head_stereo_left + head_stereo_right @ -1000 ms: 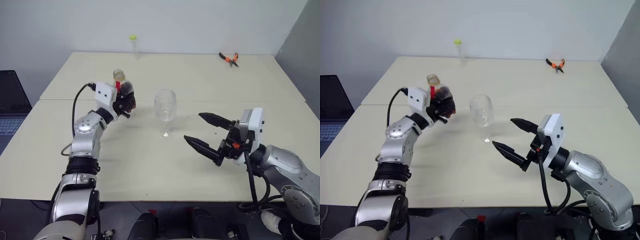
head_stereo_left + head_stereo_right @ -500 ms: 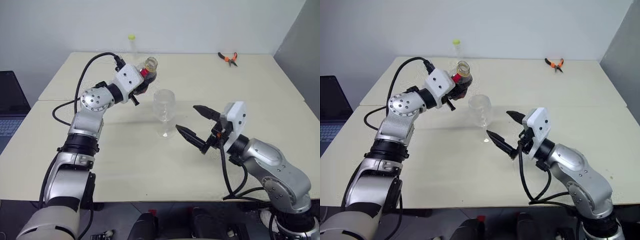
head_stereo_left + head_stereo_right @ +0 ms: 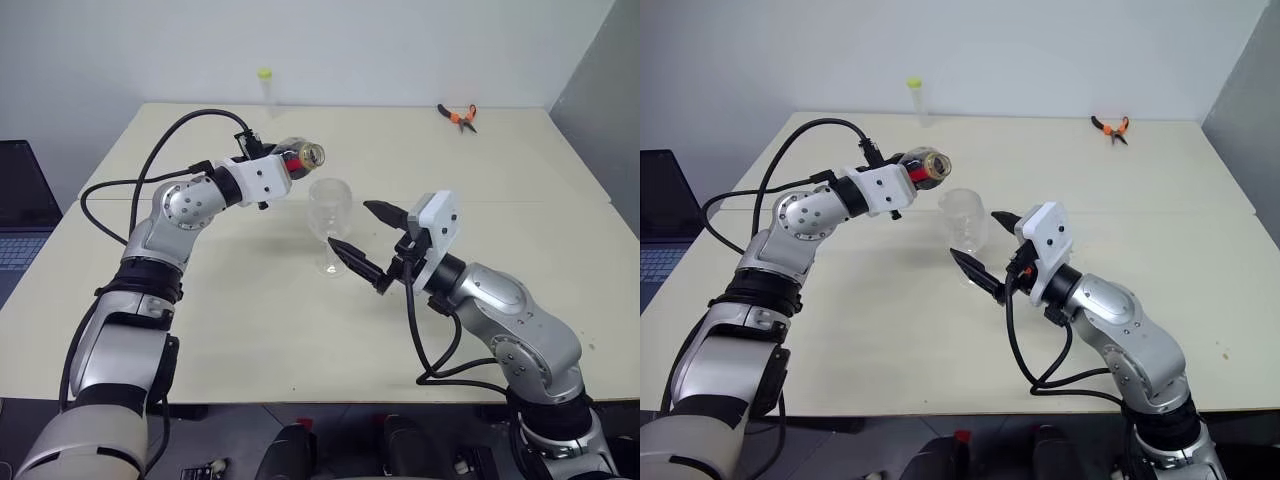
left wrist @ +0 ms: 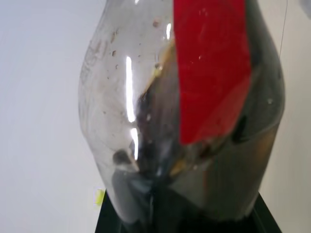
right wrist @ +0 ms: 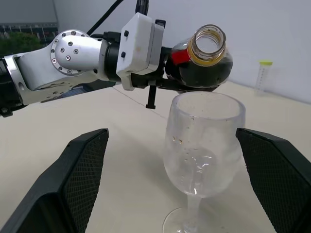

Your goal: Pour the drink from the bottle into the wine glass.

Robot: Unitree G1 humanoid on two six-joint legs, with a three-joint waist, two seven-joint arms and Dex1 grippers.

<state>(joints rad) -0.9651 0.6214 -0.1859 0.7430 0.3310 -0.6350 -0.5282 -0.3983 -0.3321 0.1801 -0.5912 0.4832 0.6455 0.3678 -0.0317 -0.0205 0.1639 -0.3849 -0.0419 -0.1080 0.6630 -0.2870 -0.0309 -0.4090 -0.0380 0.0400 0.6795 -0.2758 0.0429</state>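
Both jaws differ: left grips bottle, right spread wide.

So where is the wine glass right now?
The wine glass stands mid-table, just ahead of the fingertips of the open right gripper, just below the mouth of the tilted bottle in the left gripper.

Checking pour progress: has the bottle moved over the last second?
Yes. The bottle, gripped by the left gripper, rose and swung right toward the wine glass, tipping onto its side, mouth near the rim.
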